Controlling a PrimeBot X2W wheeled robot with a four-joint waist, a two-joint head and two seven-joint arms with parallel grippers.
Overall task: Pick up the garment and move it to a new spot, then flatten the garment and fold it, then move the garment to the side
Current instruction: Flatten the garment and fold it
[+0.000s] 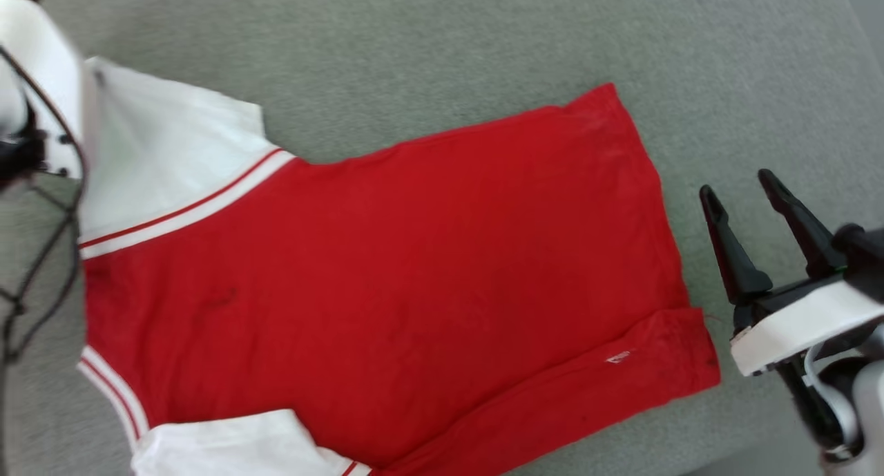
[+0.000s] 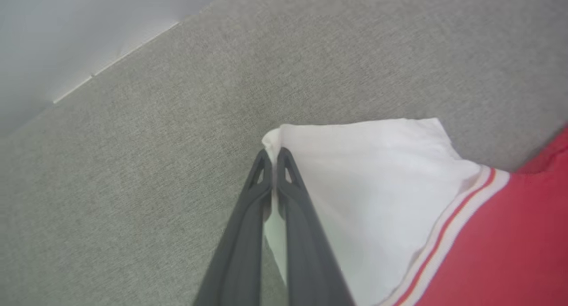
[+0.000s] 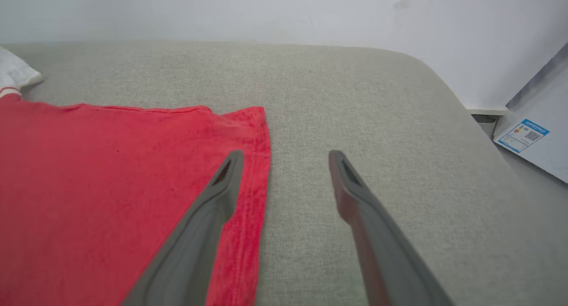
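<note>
The garment (image 1: 414, 255) lies spread on the grey padded surface with its plain red side up. Its white sleeves (image 1: 166, 151) with striped trim are at the left and its hem at the right. In the left wrist view my left gripper (image 2: 271, 154) is shut on the outer corner of the far white sleeve (image 2: 368, 186), pinching the cloth between its fingertips. My left forearm (image 1: 38, 61) shows blurred at the top left of the head view. My right gripper (image 1: 740, 188) stands open just off the hem. In the right wrist view that gripper (image 3: 286, 157) has one finger (image 3: 213, 208) over the hem edge (image 3: 259, 164).
The grey padded surface (image 1: 483, 41) stretches beyond the garment on every side. Its rounded far right edge (image 3: 443, 88) meets a white wall (image 3: 266, 8). A pale panel with a blue label (image 3: 523, 135) stands lower at the right. Dark cables (image 1: 41, 255) hang at the left.
</note>
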